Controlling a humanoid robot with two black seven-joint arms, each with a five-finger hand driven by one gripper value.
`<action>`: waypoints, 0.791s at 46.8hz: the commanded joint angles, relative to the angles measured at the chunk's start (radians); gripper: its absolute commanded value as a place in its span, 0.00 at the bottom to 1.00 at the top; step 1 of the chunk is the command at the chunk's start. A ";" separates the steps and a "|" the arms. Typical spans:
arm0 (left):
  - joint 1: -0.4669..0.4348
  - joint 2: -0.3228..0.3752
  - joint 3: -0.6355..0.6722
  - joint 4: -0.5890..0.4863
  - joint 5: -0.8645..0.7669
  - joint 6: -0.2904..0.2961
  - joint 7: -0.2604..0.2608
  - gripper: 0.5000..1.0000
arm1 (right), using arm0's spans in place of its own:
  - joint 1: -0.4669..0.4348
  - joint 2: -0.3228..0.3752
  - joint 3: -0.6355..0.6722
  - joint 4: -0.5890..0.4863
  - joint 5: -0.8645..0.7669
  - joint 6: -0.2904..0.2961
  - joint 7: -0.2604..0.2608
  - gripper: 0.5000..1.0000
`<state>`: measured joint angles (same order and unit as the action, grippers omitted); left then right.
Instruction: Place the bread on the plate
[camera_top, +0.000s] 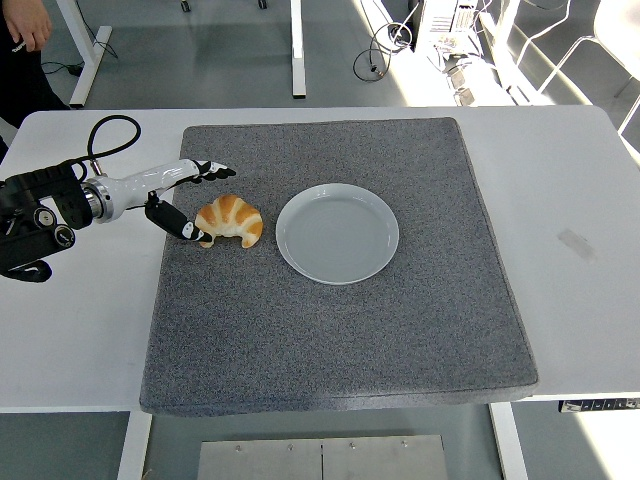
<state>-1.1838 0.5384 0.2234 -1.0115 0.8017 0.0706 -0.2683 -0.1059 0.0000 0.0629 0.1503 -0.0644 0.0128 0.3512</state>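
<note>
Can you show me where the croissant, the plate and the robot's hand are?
croissant (229, 220): head view, middle of its golden top.
plate (337, 273): head view, near rim.
left hand (182, 198): head view, between thumb and spread fingers, just left of the croissant.

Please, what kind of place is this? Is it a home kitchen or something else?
Probably a lab or workshop, not a kitchen. The white table stands on a bare grey floor, with more desk legs and loose cables behind it, and a robot left hand works there.
</note>
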 joint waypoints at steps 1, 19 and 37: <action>0.003 -0.008 -0.001 0.001 -0.001 0.000 0.001 0.88 | 0.000 0.000 0.000 0.000 0.000 0.000 0.000 1.00; 0.003 -0.017 -0.004 0.002 0.024 0.001 0.004 0.69 | 0.000 0.000 0.000 0.000 0.000 -0.001 0.000 1.00; 0.021 -0.032 -0.006 0.007 0.108 0.012 0.003 0.47 | 0.000 0.000 0.000 0.000 0.000 0.001 0.000 1.00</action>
<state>-1.1674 0.5110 0.2181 -1.0077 0.8875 0.0796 -0.2655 -0.1059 0.0000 0.0629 0.1503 -0.0644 0.0134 0.3513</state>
